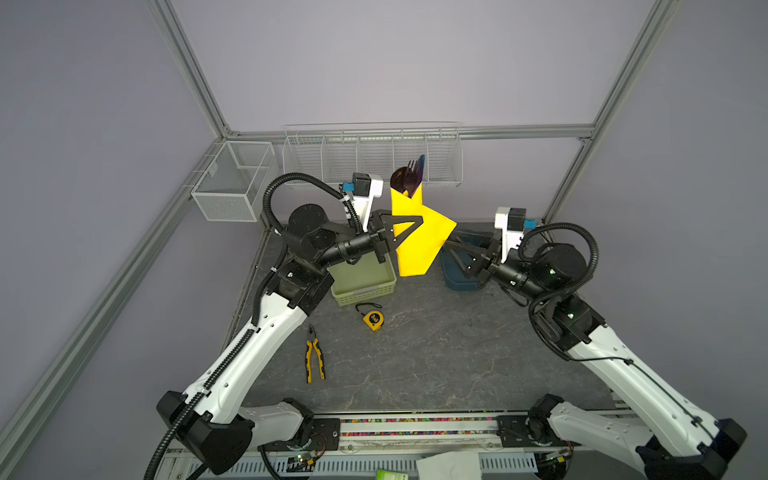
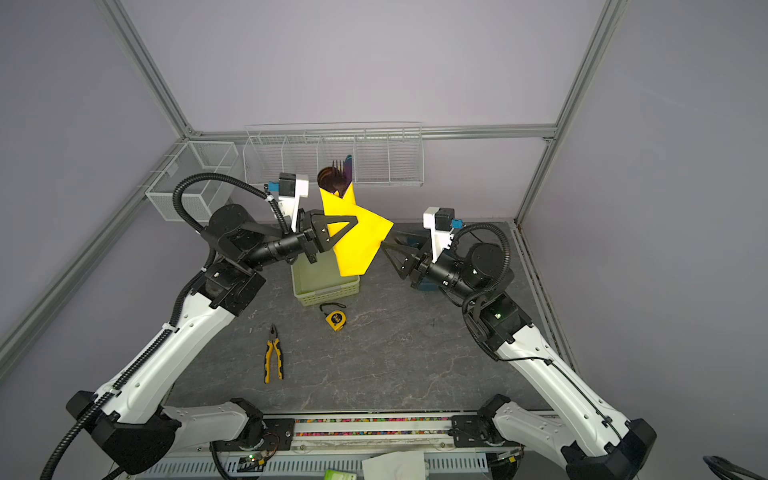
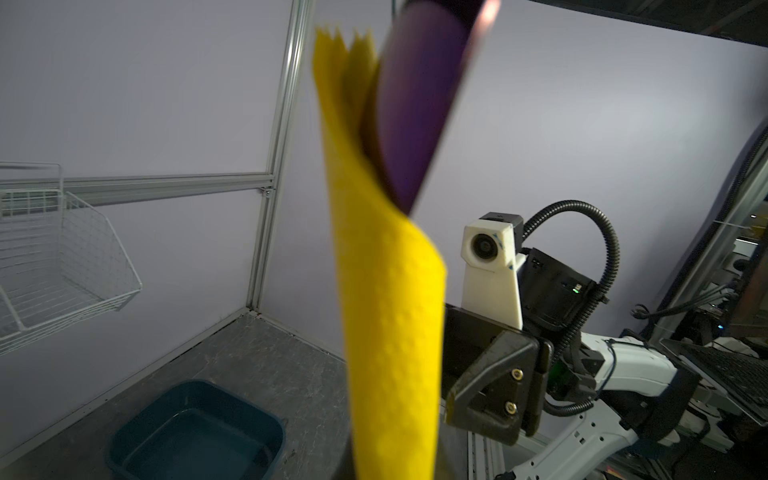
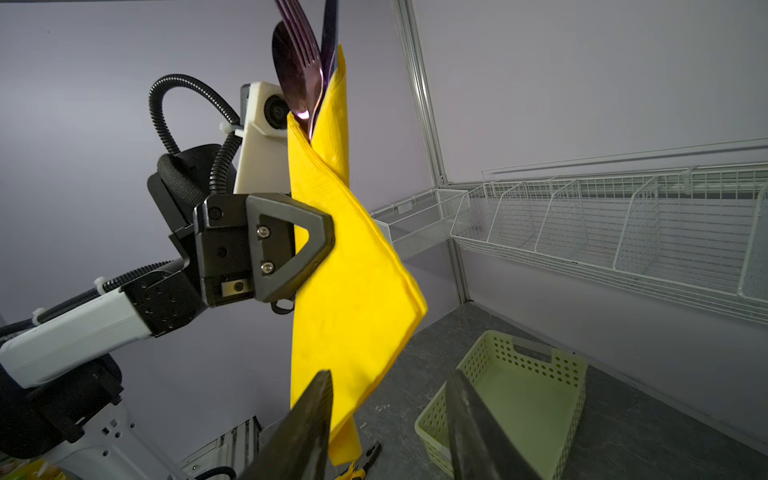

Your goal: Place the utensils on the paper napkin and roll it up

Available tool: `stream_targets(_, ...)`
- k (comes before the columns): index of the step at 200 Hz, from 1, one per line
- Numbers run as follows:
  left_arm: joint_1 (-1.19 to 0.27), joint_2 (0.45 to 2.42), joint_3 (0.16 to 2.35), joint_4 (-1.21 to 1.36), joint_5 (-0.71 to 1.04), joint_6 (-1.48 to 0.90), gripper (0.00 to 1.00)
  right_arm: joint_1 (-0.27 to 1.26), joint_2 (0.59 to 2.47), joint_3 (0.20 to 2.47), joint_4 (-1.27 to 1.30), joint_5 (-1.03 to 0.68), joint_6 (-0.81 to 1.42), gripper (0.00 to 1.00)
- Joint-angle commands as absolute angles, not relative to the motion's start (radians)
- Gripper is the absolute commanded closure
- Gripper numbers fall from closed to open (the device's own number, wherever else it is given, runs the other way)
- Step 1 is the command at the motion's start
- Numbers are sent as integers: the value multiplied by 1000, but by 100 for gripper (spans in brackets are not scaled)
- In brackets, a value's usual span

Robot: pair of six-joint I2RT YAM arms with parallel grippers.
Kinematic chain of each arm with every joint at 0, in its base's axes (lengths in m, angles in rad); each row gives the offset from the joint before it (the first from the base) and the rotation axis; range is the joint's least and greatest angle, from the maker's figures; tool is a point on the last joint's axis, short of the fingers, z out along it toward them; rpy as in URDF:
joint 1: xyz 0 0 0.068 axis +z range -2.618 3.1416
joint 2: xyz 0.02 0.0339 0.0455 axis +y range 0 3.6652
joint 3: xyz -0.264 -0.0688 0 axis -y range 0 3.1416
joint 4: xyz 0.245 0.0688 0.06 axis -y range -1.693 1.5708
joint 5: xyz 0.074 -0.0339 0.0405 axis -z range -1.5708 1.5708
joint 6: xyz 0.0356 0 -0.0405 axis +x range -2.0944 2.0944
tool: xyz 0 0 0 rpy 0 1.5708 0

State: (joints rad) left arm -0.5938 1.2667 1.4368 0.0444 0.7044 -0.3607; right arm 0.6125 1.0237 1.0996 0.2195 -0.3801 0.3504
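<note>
The paper napkin (image 1: 415, 249) (image 2: 357, 249) (image 4: 353, 270) is bright yellow and wrapped around the utensils, held upright in the air above the table. The utensils (image 1: 409, 176) (image 2: 337, 174) (image 4: 301, 70) stick out of its top with dark purplish heads; their handles are hidden inside. My left gripper (image 1: 415, 226) (image 2: 351, 224) (image 4: 328, 245) is shut on the middle of the napkin roll (image 3: 390, 332). My right gripper (image 1: 451, 242) (image 2: 384, 245) (image 4: 388, 386) stands open just beside the napkin's loose right corner, with nothing between its fingers.
A pale green perforated basket (image 1: 365, 286) (image 4: 519, 395) stands under the napkin, a dark blue tub (image 1: 453, 278) (image 3: 195, 432) under the right gripper. A yellow tape measure (image 1: 372, 319) and pliers (image 1: 313, 359) lie nearer the front. Wire racks (image 1: 374, 153) hang on the back wall.
</note>
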Motion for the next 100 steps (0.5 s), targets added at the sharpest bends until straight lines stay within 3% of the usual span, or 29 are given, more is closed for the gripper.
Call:
stream_targets(1, -589, 1262, 1477, -15, 630, -281, 100, 623, 994, 1136, 198, -380, 288, 52)
stream_targets(67, -589, 1272, 1466, 43, 688, -329, 100, 661, 1106, 1263, 157, -558, 267, 49)
stream_targets(100, -589, 1270, 1459, 66, 711, -349, 100, 674, 1174, 1314, 130, -540, 267, 49)
